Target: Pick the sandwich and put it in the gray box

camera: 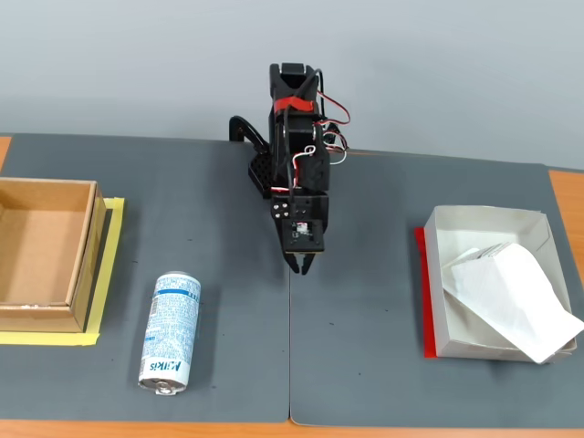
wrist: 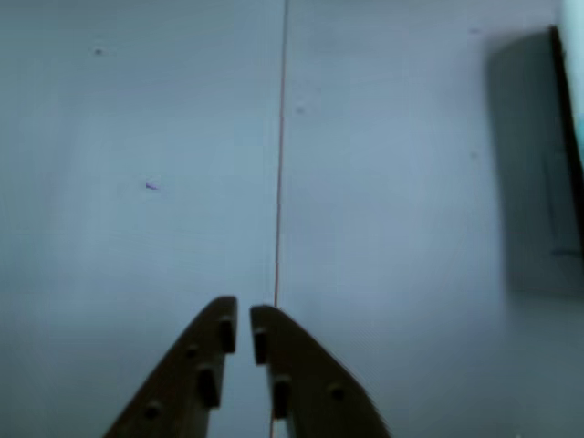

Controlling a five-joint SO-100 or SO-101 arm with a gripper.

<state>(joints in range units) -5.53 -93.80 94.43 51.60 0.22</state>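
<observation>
- My gripper (camera: 301, 267) hung over the middle of the dark grey mat (camera: 365, 210), its two fingers drawn nearly together with only a thin slit between the tips, clamped on nothing
- In the wrist view the gripper (wrist: 244, 321) rose from six o'clock as two brown tapered plastic fingers (wrist: 196, 374), each studded with small raised pegs on the inner face
- Below them lay smooth matte mat, split by a fine seam (wrist: 280, 164) running from twelve o'clock down to the fingertips
- At about two o'clock in the wrist view stood a dark blurred upright shape (wrist: 534, 164); I could not tell what it was
- In the fixed view the sandwich (camera: 509, 290), a white wedge with a papery look, lay in the gray box (camera: 484, 219) at three o'clock from my gripper, its lower corner poking out over the box's wall at about four o'clock
- The gray box was a shallow pale cardboard tray with low flared walls and a red strip (camera: 422, 292) along its nine o'clock side
- A blue-and-white printed can (camera: 171, 331) lay on its side at about eight o'clock from my gripper
- A brown cardboard box (camera: 46, 255), open-topped and square-cornered, sat at nine o'clock on yellow tape (camera: 108, 265)
</observation>
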